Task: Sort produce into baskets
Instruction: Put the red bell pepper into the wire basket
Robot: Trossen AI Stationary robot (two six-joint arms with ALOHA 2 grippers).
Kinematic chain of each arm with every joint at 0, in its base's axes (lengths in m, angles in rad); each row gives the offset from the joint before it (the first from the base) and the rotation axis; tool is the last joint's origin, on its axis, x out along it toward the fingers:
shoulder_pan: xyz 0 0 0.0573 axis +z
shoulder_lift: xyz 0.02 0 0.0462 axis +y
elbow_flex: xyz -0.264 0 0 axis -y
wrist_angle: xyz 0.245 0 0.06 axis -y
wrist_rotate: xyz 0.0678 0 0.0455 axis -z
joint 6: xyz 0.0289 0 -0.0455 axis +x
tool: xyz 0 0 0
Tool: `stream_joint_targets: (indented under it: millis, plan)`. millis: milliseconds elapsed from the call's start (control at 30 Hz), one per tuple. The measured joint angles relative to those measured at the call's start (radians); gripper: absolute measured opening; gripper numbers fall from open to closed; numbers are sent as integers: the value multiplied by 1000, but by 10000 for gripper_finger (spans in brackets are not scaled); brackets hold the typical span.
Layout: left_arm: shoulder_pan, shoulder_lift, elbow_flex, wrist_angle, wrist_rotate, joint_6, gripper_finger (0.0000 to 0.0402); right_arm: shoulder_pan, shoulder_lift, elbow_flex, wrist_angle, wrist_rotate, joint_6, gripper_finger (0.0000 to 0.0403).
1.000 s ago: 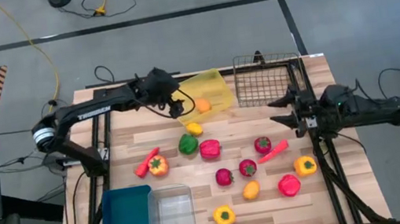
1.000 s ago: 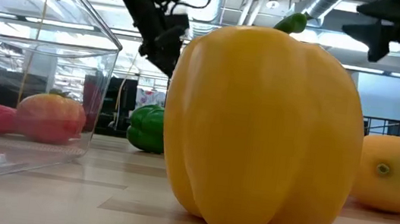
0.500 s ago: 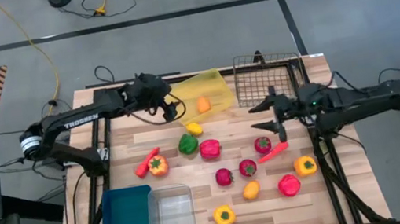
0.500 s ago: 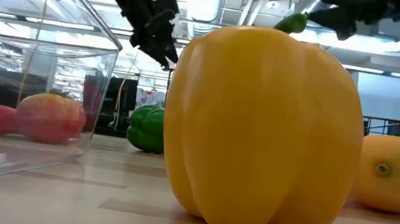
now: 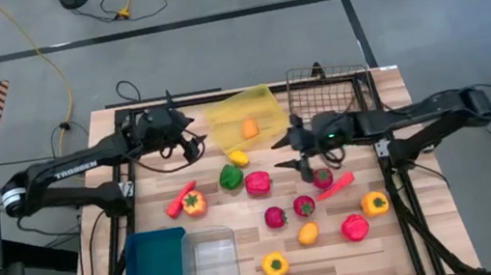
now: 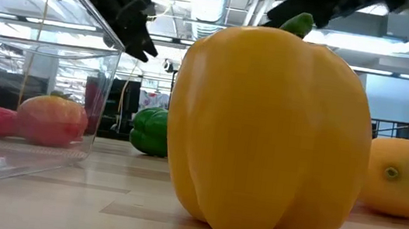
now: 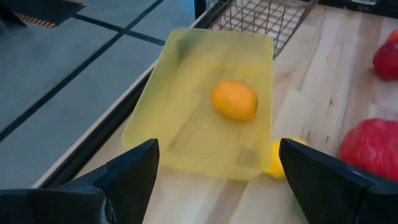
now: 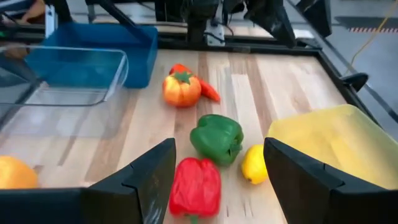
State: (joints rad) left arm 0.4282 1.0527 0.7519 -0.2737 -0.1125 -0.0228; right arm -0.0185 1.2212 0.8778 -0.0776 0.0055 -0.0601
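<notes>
The yellow tray (image 5: 223, 116) lies at the table's far middle with an orange lemon (image 5: 249, 129) in it; the tray also shows in the left wrist view (image 7: 186, 124). My left gripper (image 5: 189, 136) is open and empty, just left of the tray. My right gripper (image 5: 285, 151) is open and empty, hovering above the table's middle. It is right of the yellow lemon (image 5: 239, 158), the green pepper (image 5: 230, 176) and the red pepper (image 5: 257, 183), which lie on the wood. The right wrist view shows the red pepper (image 8: 194, 186) between the fingers, farther off.
The black wire basket (image 5: 329, 96) stands at the far right; the blue bin (image 5: 155, 263) and the clear bin (image 5: 210, 260) stand at the near left. Tomatoes, carrots, peppers and a lemon lie scattered over the middle and near right. A yellow pepper (image 6: 265, 134) fills the low view.
My right gripper has gone from beside the wire basket toward the table's left, out over the middle of the table, staying open. My left gripper has drawn back from the yellow tray toward the table's left edge, open and empty.
</notes>
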Motion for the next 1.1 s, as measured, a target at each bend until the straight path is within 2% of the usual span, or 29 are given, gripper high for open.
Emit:
stream_joint_targets:
  millis: [233, 500, 700, 1100]
  plan:
    - [0, -63, -72, 4, 0, -1, 320, -2, 194, 130, -1, 0, -1, 272]
    - [-10, -79, -101, -5, 0, -22, 320, -2, 324, 235, 5, -1, -1, 272]
    - [-33, -79, -101, 0, 1, -16, 320, -5, 371, 267, -1, -2, 3, 272]
    - [-76, -79, -101, 4, -4, -17, 320, -24, 369, 270, -26, -3, 2, 278]
